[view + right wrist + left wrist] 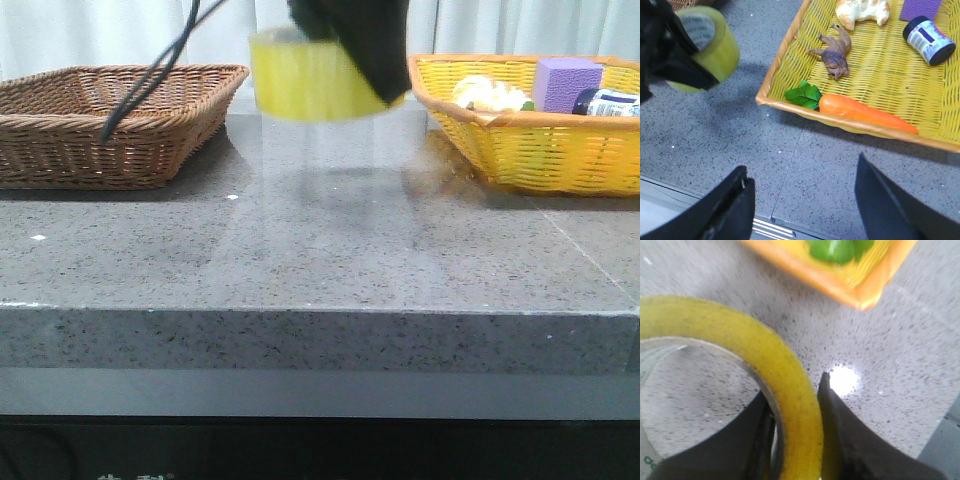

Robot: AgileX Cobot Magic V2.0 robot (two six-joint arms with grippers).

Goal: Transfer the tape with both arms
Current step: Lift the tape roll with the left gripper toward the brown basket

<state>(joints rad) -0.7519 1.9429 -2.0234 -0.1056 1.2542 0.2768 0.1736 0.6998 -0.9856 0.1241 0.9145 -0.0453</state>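
While left jaws clamp the tape, its green print blurs; right jaws gape.

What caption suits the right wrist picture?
Open right pincer hovers beside yellow basket; left pincer holds tape.

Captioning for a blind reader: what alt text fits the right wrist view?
The left gripper holds the tape above the grey table, beside a yellow basket with a carrot, jar and toy animal. The right gripper hangs open.
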